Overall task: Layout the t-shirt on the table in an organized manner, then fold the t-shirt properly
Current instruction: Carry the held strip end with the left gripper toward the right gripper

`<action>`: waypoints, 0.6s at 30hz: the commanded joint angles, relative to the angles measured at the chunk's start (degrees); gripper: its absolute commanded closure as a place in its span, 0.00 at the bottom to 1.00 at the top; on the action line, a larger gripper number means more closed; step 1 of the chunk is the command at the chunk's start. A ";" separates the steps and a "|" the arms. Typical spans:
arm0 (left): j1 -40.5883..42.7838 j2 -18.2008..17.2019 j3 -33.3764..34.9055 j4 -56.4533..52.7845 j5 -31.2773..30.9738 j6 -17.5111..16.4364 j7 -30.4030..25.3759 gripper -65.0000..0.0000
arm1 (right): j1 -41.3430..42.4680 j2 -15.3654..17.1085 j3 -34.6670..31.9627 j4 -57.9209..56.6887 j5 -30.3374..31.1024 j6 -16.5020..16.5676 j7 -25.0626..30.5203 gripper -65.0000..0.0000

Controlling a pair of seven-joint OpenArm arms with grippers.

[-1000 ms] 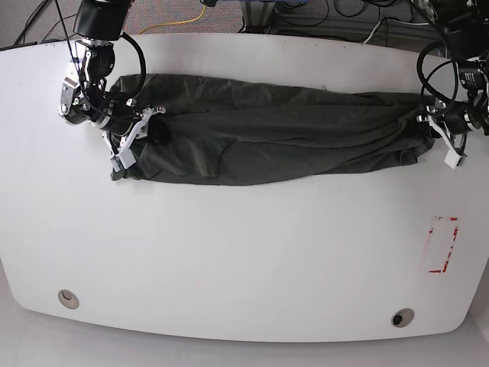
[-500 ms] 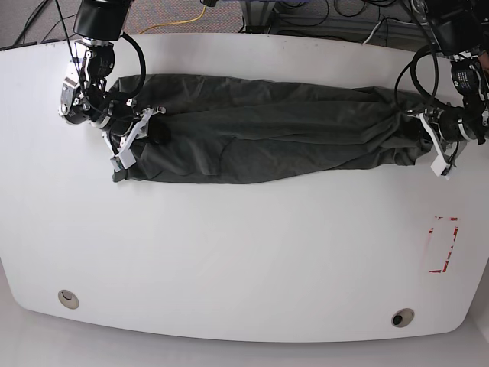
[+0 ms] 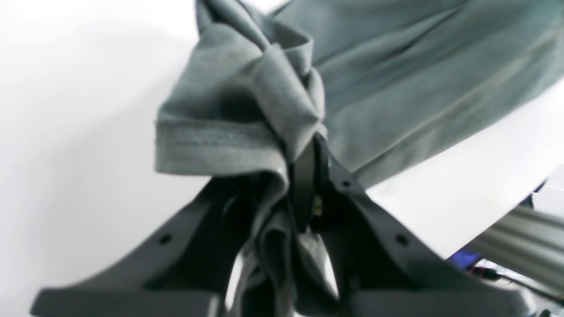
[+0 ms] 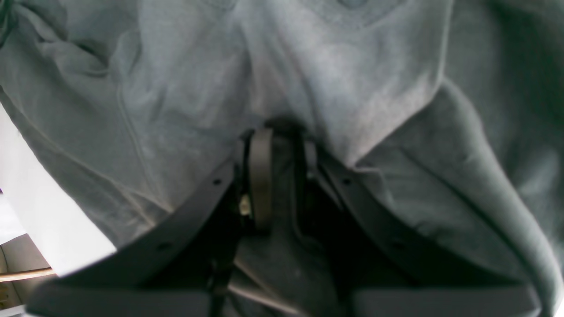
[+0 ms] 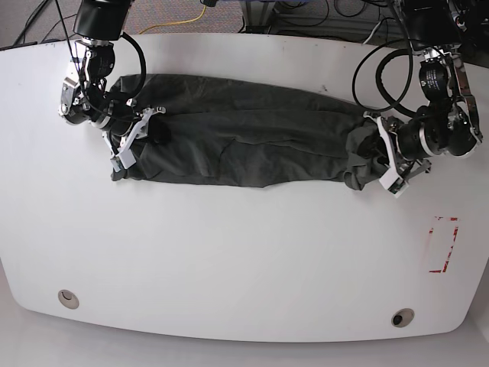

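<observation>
Beyond the far edge of the glossy white surface (image 5: 244, 252) lie dark cables and a yellow cable (image 5: 192, 15); on the surface itself sit two round grommet holes (image 5: 68, 298) near the front edge and a red tape rectangle (image 5: 442, 245) toward the base view's right. Nothing lies on the bare front half of the surface.

The dark charcoal, grey-green cloth t-shirt (image 5: 244, 141) lies stretched as a long, narrow, wrinkled band across the far half of the surface, bunched into a knot at the base view's right end. There the left end effector (image 3: 304, 176) has its black jaws nearly together, pinching a gathered, hemmed fold of the cloth. At the opposite end the right end effector (image 4: 277, 176) is also narrowly closed on the fabric, cloth draped over and around its jaws. The shirt shows no print, only creases running lengthwise
</observation>
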State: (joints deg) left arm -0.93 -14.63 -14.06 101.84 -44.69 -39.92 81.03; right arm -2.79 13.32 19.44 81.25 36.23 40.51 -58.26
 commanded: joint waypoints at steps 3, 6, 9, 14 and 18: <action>-2.02 3.34 4.00 1.06 -0.90 -0.08 -1.03 0.93 | 0.02 0.44 -0.06 0.20 -2.43 -0.51 -2.18 0.86; -3.07 6.33 5.32 1.06 -0.81 -0.08 -1.03 0.93 | 0.02 0.44 -0.06 0.20 -2.43 -0.51 -2.18 0.86; -4.04 8.61 6.90 1.06 -0.63 -0.08 -1.03 0.93 | 0.02 0.35 -0.06 0.20 -2.43 -0.51 -2.18 0.86; -5.53 12.22 9.63 0.97 -0.54 -0.08 -1.03 0.93 | 0.02 0.35 -0.06 0.20 -2.43 -0.51 -2.18 0.86; -5.80 14.41 10.15 0.00 0.51 -0.08 -1.03 0.93 | 0.02 0.35 -0.06 0.20 -2.43 -0.51 -2.18 0.86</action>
State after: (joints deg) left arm -5.72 -1.17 -4.01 101.75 -43.88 -39.92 81.03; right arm -2.76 13.17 19.44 81.25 36.21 40.51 -58.26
